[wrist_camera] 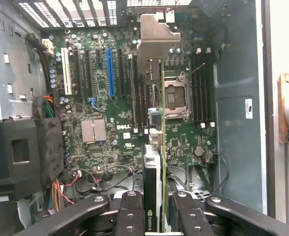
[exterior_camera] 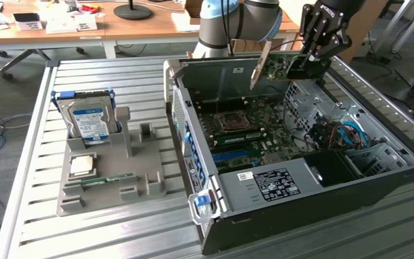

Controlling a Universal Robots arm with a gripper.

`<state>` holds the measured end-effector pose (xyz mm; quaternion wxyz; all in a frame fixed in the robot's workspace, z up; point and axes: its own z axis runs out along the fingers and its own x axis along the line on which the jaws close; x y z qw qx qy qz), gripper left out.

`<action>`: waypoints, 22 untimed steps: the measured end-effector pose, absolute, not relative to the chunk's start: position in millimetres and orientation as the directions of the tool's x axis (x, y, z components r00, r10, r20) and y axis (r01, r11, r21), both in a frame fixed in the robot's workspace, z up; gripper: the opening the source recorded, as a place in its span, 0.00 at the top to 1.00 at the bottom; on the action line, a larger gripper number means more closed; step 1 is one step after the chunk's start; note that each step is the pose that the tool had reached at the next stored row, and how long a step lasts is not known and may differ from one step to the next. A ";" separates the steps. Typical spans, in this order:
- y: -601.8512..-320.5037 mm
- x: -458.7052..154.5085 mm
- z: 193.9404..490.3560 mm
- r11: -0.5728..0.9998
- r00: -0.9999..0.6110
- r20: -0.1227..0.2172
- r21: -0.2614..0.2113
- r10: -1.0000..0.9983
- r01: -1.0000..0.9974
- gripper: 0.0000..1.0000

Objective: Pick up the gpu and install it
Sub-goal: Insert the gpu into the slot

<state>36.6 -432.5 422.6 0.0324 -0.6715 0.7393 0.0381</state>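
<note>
We have the claw (exterior_camera: 305, 63) clamped on the gpu (exterior_camera: 279, 66), hanging above the far end of the open computer case (exterior_camera: 315, 208). The card is held edge-down over the case's motherboard (wrist_camera: 105, 98), presumably so its connector can meet a slot.

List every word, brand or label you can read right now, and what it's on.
"DELL": white print on the motherboard.
Mark without readable letters: logo on the gpu cooler.
Too small to read: sticker on the case wall.
Too small to read: white label inside the case.
Blurred: label on the hard drive.
</note>
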 end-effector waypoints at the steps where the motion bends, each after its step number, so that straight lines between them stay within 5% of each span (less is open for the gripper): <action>1: -432.5 36.7 422.3 0.095 -0.096 -0.099 0.013 -0.990 -0.995 0.73; 22: -446.1 36.3 404.8 0.095 -0.096 -0.108 0.014 -0.989 -0.995 0.73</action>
